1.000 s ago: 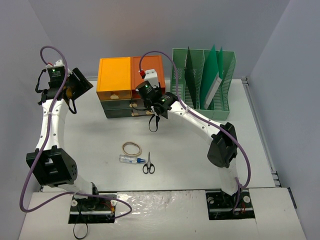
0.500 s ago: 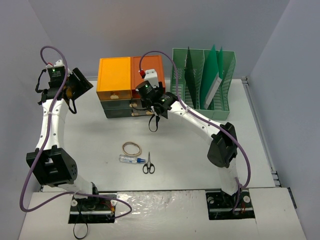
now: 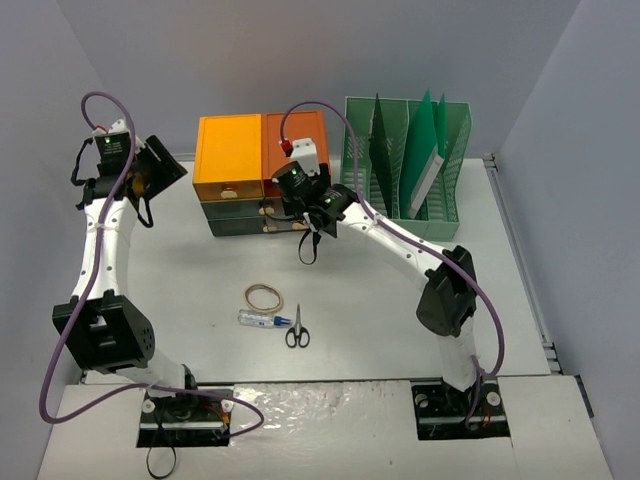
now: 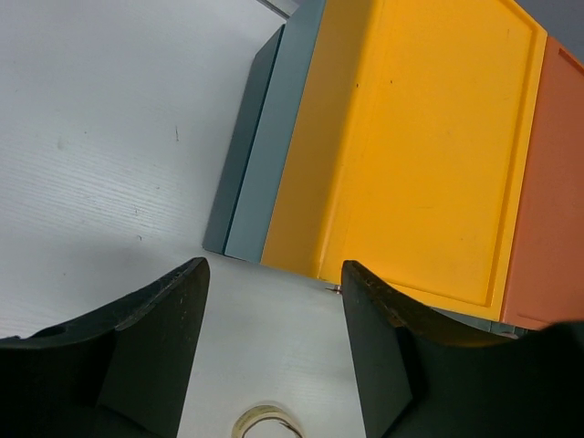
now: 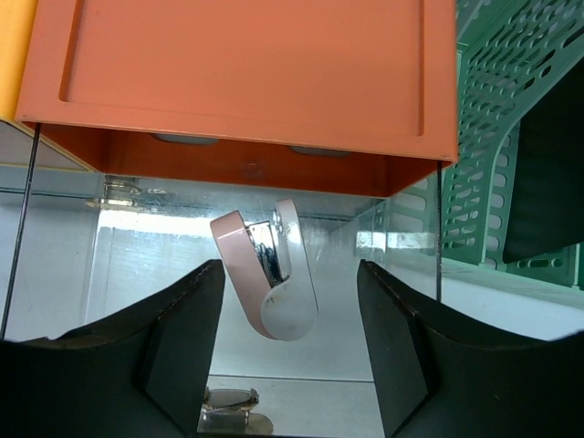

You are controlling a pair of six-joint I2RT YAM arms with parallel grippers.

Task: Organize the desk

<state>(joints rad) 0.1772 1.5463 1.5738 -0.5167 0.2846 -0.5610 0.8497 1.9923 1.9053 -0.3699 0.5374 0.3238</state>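
Pink stapler (image 5: 265, 265) sits in the clear drawer (image 5: 119, 255), right gripper (image 5: 289, 274) spread above it, left gripper (image 4: 274, 274) spread too. Scissors (image 3: 297, 330), glue pen (image 3: 262, 319), tape roll (image 3: 265, 296) left on counter (image 3: 180, 270).

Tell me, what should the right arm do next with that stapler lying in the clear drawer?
Probably draw the right gripper back out of the clear drawer. Its jaws stand open, and the pink-and-white stapler lies in the drawer between them, touching neither finger, so it looks released. Once clear, the drawer could be pushed shut.
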